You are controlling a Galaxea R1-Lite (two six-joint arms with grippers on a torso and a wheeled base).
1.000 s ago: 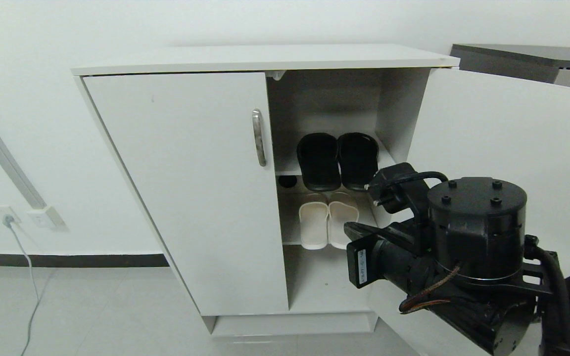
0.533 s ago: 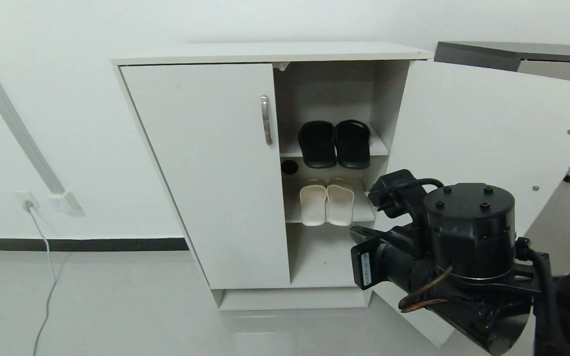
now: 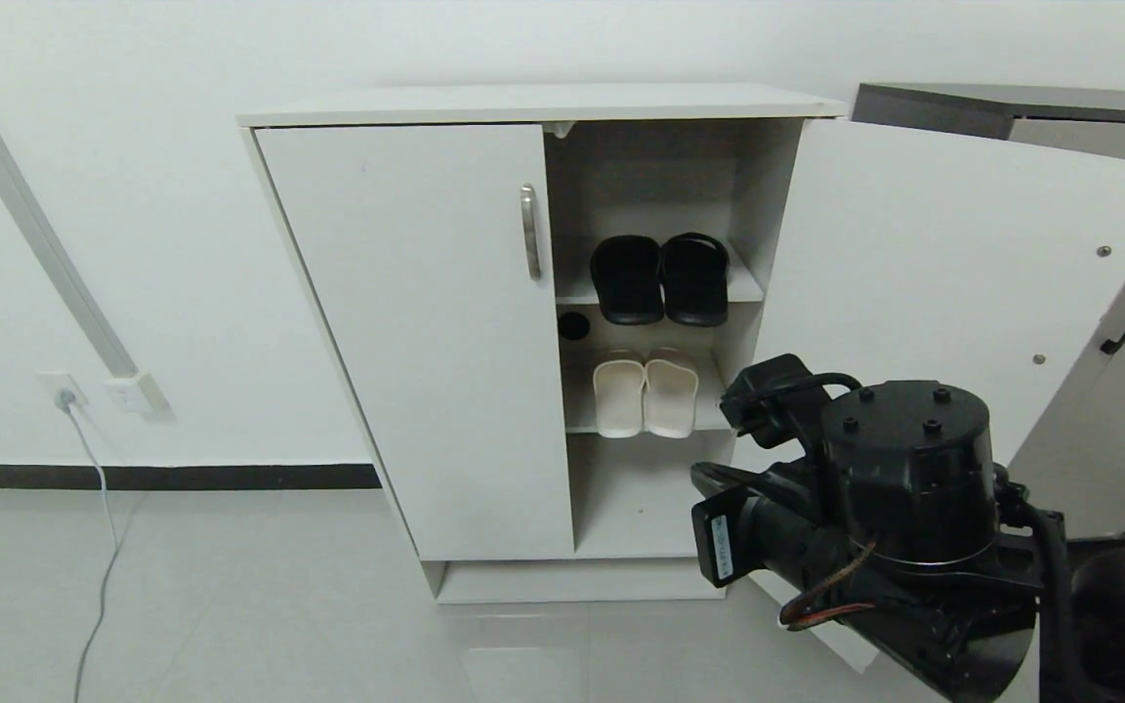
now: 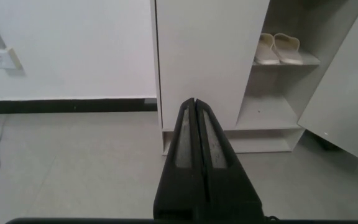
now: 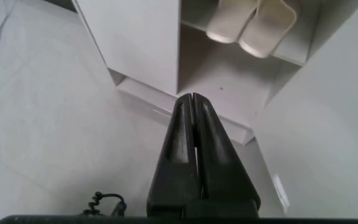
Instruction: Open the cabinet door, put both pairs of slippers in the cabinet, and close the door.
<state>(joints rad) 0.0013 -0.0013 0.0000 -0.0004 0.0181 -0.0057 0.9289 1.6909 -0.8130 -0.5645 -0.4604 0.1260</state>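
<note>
The black slippers (image 3: 658, 278) sit side by side on the upper shelf (image 3: 744, 286) of the cabinet (image 3: 523, 103). The white slippers (image 3: 645, 393) sit the same way on the middle shelf (image 3: 717, 420) directly below. Both pairs are therefore stowed, and the step in hand is judged to be the last one: closing the door. The right door (image 3: 934, 273) stands swung wide open with its inner face showing, while the left door (image 3: 416, 332) is closed flat against the carcass. The right pincer (image 5: 193, 99) is clenched on nothing and points down toward the cabinet base and the floor (image 3: 230, 605). Its arm is low and in front of the right door's inner face. The left pincer (image 4: 194, 106) is likewise clenched and carries nothing, and it is aimed at the cabinet from farther off. The next move probably calls for clearing the right arm from the door's swing path. Contact should then be made on the door's outer face near the free edge, followed by an inward push until the door meets the frame.
</note>
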